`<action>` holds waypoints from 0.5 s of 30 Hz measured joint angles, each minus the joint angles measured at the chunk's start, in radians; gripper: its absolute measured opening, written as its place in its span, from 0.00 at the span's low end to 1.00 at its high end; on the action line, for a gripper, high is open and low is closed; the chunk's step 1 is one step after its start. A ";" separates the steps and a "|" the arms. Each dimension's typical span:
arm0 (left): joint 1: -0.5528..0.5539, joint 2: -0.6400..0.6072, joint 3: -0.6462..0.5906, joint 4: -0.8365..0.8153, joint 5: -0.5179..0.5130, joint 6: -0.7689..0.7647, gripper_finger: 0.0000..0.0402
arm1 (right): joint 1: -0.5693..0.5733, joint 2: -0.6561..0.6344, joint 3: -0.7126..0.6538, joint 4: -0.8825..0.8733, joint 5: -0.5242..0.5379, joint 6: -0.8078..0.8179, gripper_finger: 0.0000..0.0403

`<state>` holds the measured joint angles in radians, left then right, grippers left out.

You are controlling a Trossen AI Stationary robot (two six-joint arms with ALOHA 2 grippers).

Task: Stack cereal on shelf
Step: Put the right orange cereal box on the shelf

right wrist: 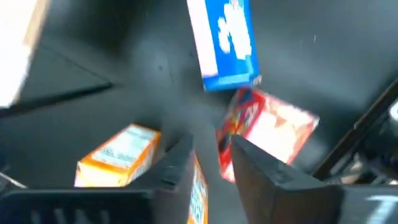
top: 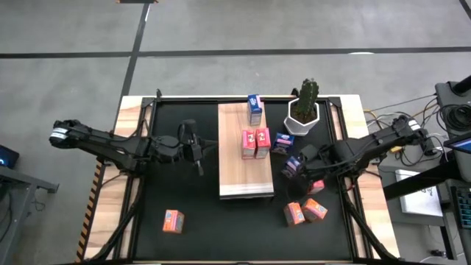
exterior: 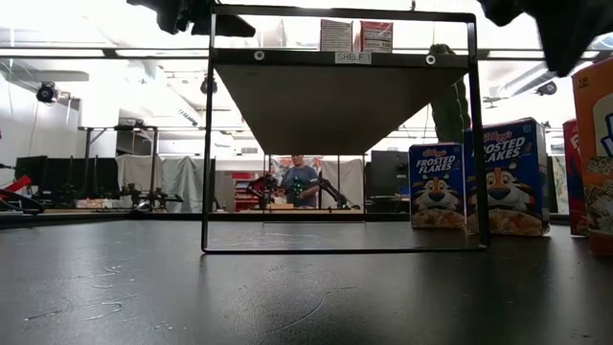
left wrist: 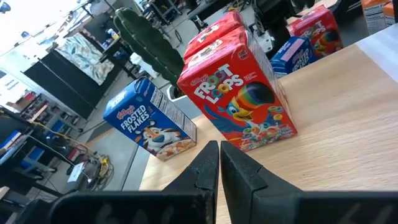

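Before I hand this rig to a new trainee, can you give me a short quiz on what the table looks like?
1. True or false: the cactus stands on the shelf.
2. How many Froot Loops boxes stand on the shelf?
3. The left end effector is: A) shut beside the shelf, B) holding a box, C) over the cactus.

Key: 1 false, it stands on the black mat; 2 two; 3 A.

The blue box [right wrist: 225, 43] in the right wrist view is blurred, its print unreadable; at 3 o'clock in the low view, an orange box [exterior: 600, 144] is cut off.
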<state>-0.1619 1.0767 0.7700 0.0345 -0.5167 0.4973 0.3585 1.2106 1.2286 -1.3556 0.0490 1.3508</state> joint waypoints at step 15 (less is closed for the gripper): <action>0.000 0.000 0.000 0.001 -0.001 0.032 0.00 | 0.331 0.047 -0.001 0.136 -0.109 0.170 0.52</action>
<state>-0.1619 1.0771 0.7700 0.0358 -0.5175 0.5290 0.6899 1.2578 1.2274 -1.2198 -0.0597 1.5213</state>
